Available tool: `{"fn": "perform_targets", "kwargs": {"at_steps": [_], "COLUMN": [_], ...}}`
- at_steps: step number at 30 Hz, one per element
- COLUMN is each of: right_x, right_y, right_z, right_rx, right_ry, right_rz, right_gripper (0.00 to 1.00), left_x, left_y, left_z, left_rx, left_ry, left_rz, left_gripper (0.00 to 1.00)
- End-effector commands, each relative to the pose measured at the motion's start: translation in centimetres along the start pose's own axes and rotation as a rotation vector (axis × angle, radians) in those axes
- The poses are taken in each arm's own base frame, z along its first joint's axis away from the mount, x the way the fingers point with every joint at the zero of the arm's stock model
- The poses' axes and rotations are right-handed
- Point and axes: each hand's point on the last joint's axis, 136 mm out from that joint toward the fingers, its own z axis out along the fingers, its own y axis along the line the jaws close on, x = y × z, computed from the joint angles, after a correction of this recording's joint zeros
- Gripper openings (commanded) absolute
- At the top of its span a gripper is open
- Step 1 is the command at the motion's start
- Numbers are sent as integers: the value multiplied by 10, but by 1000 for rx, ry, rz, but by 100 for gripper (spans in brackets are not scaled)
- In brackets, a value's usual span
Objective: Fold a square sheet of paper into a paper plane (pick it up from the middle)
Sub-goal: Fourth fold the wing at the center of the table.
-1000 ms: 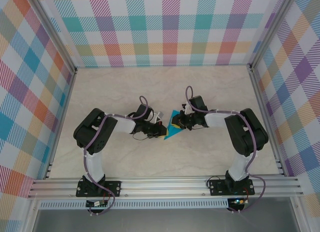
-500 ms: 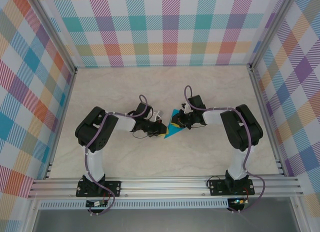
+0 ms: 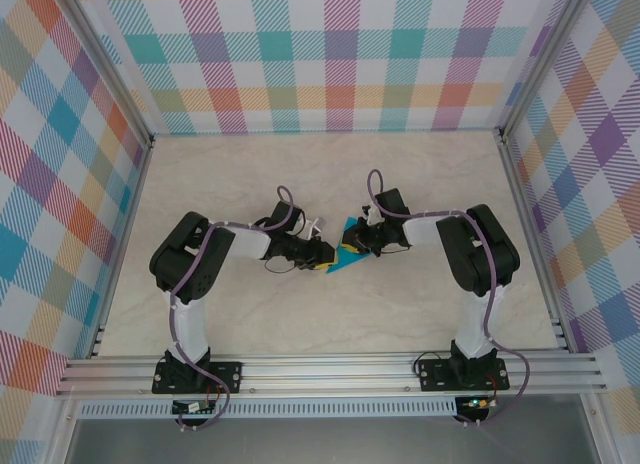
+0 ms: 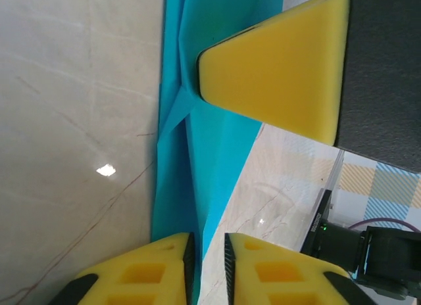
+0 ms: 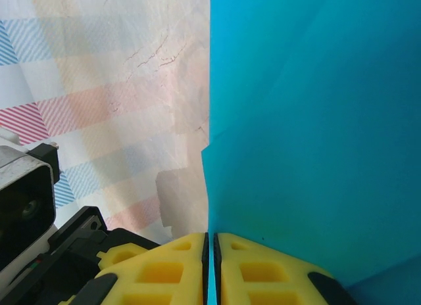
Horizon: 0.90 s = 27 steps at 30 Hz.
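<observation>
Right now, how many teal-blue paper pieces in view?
1: a folded teal-blue paper sheet at mid-table, between the left gripper and right gripper. More could hide under arms.

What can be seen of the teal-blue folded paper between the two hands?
The teal-blue folded paper plane looks like thin, matte, unmarked paper. It is folded into a narrow wedge, with creases and overlapping layers visible from the left wrist. It sits mid-table between the arms, its narrow end toward the near side. The right hand is shut on one edge. The left hand has its yellow pads slightly apart around the narrow end. Whether it rests on the table or hangs just above it cannot be told.
</observation>
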Motion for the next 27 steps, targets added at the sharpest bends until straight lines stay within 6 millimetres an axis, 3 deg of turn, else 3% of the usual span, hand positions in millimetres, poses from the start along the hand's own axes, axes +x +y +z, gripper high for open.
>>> {"fn": "perform_targets", "kwargs": {"at_steps": [1,10,19,27], "right_x": [-8,-6,-6,-3], "right_y": [-2,-2,0,10], "right_z": [3,3,1,-5], "right_rx": [-1,-7,-7,-30], "right_ry": [-11,-3,1,12], "right_rz": [1,7,1,-41], "right_gripper": [13,13,14,15], "left_x": [-4,0,4,9], "left_y": [17,25,22,7], "left_z": [-7,-7,-2,2], "left_rx": [-86,-173,-200,-67], "left_ry": [-26,-5,15,-4], "left_rz": [0,30,35,-69], "left_gripper": [24,22,2,0]}}
